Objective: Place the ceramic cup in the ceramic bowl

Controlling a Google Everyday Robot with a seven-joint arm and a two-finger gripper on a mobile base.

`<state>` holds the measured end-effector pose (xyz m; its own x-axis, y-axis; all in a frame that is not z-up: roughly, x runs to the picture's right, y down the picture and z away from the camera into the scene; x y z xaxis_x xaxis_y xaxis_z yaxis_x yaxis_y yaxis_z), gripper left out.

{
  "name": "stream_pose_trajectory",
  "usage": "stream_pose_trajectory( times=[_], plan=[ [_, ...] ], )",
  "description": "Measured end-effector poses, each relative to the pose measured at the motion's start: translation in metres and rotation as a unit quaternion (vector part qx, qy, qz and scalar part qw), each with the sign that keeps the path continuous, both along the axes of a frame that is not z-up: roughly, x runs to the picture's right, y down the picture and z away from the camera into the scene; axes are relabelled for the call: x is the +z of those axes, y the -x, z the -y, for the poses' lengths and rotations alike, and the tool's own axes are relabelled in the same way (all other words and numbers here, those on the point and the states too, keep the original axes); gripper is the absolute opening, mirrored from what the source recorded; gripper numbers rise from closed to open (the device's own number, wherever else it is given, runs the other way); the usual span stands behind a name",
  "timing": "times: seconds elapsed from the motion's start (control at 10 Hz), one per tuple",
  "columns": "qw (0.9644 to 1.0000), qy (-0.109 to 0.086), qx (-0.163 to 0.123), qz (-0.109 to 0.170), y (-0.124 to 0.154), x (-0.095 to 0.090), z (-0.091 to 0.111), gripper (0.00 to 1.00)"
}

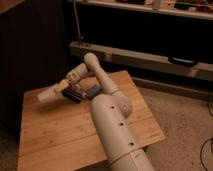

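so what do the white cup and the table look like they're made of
The white cup, held tilted in the gripper above the table, looks like ceramic or plastic: plain, opaque off-white, no clear sheen. The table looks like pale wood: plank seams, warm tone.

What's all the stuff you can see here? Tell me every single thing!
ceramic cup: one, white, tipped on its side over the table's left part, held by the gripper
hand part: one, looks blue-grey, fixed to the arm's hand
dark thing: one, black, just below the gripper; cannot tell what it is
table: one, light wood, in the middle
metal rail: one, pale, along the dark wall behind the table
floor: speckled, to the right of the table
arm: one, white, rising from the bottom edge and reaching up and left
gripper: one, at the arm's end over the table's left part, shut on the ceramic cup
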<state>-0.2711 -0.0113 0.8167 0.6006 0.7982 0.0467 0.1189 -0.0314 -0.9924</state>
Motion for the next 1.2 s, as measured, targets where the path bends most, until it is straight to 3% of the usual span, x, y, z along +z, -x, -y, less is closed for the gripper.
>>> stream_pose_trajectory(
  times=[0.2,0.3,0.6,0.8,0.9,1.1,1.2],
  plan=[
    [0.9996,-0.016,-0.002,-0.022,-0.011,-0.01,0.018,0.0],
    [0.9982,-0.036,-0.008,-0.048,-0.02,-0.015,0.027,0.0],
    [0.9867,-0.093,-0.042,-0.127,-0.056,-0.027,0.032,0.0],
    [0.9748,-0.12,-0.069,-0.175,-0.083,-0.028,0.024,0.0],
    [0.9599,-0.131,-0.085,-0.233,-0.134,-0.022,0.013,0.0],
    [0.9415,-0.141,-0.094,-0.291,-0.184,-0.013,0.01,0.0],
    [0.9298,-0.147,-0.098,-0.323,-0.208,-0.004,0.013,0.0]
  ],
)
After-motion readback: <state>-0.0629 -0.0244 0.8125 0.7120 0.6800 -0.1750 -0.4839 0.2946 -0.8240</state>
